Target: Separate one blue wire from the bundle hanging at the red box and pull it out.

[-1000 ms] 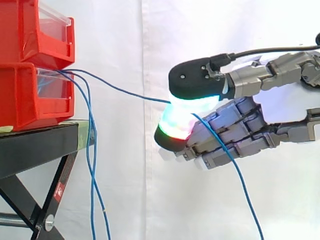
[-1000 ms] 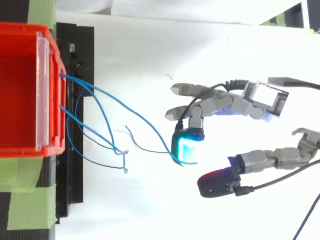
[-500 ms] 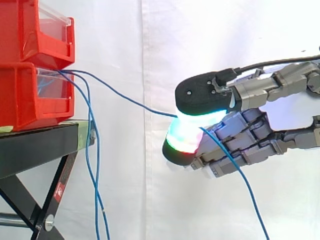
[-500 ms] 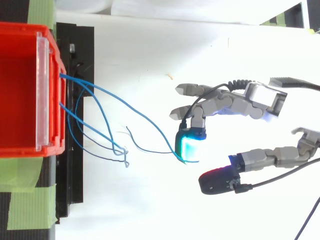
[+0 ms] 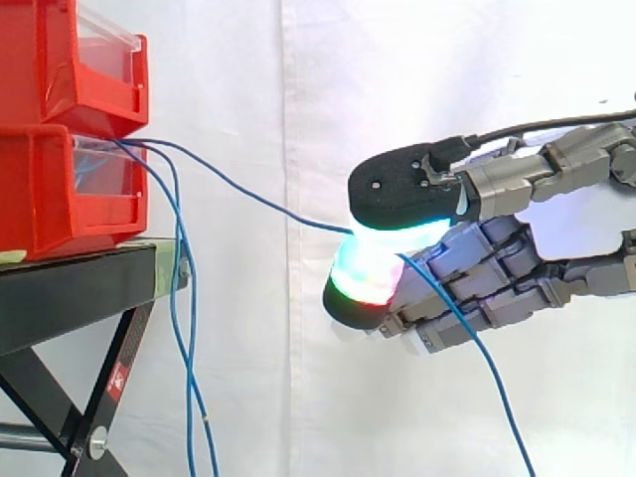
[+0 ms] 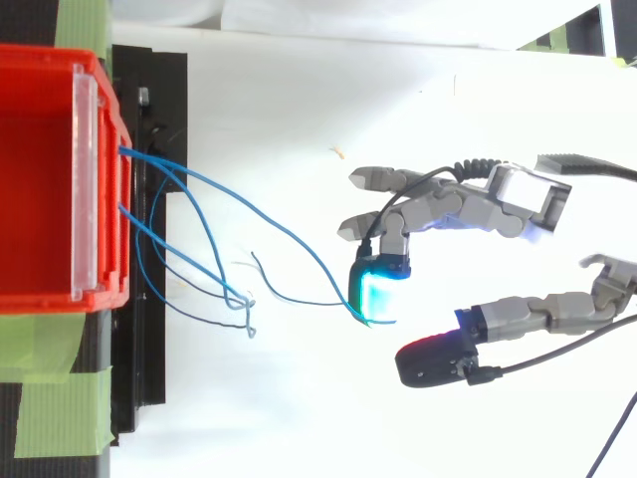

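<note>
Hand pose: the hand (image 5: 477, 283) comes in from the right, level with the lower red bin (image 5: 60, 199) and well apart from it. Its fingers are curled and their tips are turned toward the bins.
Hold: the glowing pads (image 5: 373, 268) are closed on one blue wire (image 5: 248, 192). From the side the wire goes in between the dark-backed upper pad and the green-and-red lit lower one. From above it ends under the edge of the cyan pad (image 6: 376, 291), while the red-lit pad lies a little apart from that one.
Other fingers: from above, two more fingers of the hand (image 6: 438, 211) stretch toward the bins beside the cyan pad and touch nothing.
Blue wire: it leaves the front of the lower red bin and slopes down in a nearly straight line to the pads. Its free end drops in front of the fingers to the bottom edge of the side view.
Bundle: the remaining wires, the bundle (image 5: 183, 318), hang from the same bin front down past the edge of the black stand (image 5: 70, 298), apart from the held wire.
Change: against a second ago the hand sits slightly lower and slightly farther from the bins. Over the last half second nothing visibly differs.
Surface: the lower bin stands on the black stand with the upper red bin (image 5: 70, 60) stacked on it. Green tape (image 6: 45, 413) lies beside the stand in the top view.
Room: a white curtain (image 5: 298, 99) hangs behind everything.
</note>
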`<move>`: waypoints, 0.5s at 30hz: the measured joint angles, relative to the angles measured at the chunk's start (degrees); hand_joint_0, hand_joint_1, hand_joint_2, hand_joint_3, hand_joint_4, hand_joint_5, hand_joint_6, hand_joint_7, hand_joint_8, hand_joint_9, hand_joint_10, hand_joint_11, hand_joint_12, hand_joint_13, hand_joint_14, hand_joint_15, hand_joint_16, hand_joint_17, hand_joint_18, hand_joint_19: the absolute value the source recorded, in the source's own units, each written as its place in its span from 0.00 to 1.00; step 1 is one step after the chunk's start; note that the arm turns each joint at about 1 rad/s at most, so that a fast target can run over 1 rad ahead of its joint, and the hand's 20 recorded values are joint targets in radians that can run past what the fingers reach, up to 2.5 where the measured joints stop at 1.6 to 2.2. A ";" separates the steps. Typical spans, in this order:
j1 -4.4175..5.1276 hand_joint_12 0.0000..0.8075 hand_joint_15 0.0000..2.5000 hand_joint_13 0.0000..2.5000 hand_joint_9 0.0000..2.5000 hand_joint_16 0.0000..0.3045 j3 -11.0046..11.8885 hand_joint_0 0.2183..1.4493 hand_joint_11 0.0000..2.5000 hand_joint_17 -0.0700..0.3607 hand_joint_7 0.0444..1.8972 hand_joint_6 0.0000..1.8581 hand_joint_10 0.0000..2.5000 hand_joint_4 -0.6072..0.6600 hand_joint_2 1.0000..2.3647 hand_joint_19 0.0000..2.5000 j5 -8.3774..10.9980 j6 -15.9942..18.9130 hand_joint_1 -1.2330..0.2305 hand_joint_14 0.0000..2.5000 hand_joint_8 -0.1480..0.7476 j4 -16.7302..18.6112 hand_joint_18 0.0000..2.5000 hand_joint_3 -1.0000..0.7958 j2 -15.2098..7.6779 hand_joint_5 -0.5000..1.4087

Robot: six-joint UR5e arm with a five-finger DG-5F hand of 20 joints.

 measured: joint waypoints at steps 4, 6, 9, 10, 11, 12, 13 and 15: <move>0.01 0.44 0.06 0.00 0.17 0.17 0.01 0.32 0.09 0.43 0.60 0.40 0.00 0.36 0.02 0.07 0.00 0.00 0.31 0.00 0.46 0.00 0.00 0.47 0.01 0.20; 0.01 0.44 0.05 0.00 0.16 0.17 0.01 0.32 0.08 0.43 0.60 0.40 0.00 0.37 0.02 0.07 0.00 0.00 0.31 0.00 0.44 0.00 0.00 0.47 0.00 0.20; -0.01 0.44 0.06 0.00 0.17 0.17 0.01 0.32 0.09 0.43 0.60 0.40 0.00 0.36 0.02 0.07 0.00 0.00 0.31 0.00 0.45 0.00 0.00 0.47 0.00 0.20; -0.01 0.44 0.06 0.00 0.17 0.17 0.01 0.32 0.09 0.43 0.60 0.40 0.00 0.36 0.02 0.07 0.00 0.00 0.31 0.00 0.45 0.00 0.00 0.47 0.01 0.20; -0.01 0.44 0.06 0.00 0.17 0.17 0.00 0.32 0.09 0.43 0.60 0.40 0.00 0.36 0.02 0.07 0.00 0.00 0.31 0.00 0.46 0.00 0.00 0.47 0.00 0.20; 0.00 0.44 0.06 0.00 0.17 0.17 0.00 0.32 0.08 0.43 0.60 0.40 0.00 0.36 0.02 0.07 0.00 0.00 0.31 0.00 0.45 0.00 0.00 0.47 0.00 0.20; 0.00 0.44 0.06 0.00 0.14 0.17 0.00 0.32 0.07 0.43 0.60 0.40 0.00 0.36 0.02 0.06 0.00 0.00 0.31 0.00 0.43 0.00 0.00 0.48 0.00 0.20; 0.00 0.43 0.05 0.00 0.11 0.17 0.00 0.31 0.05 0.43 0.60 0.40 0.00 0.36 0.02 0.06 0.00 0.00 0.31 0.00 0.41 0.00 0.00 0.49 0.00 0.20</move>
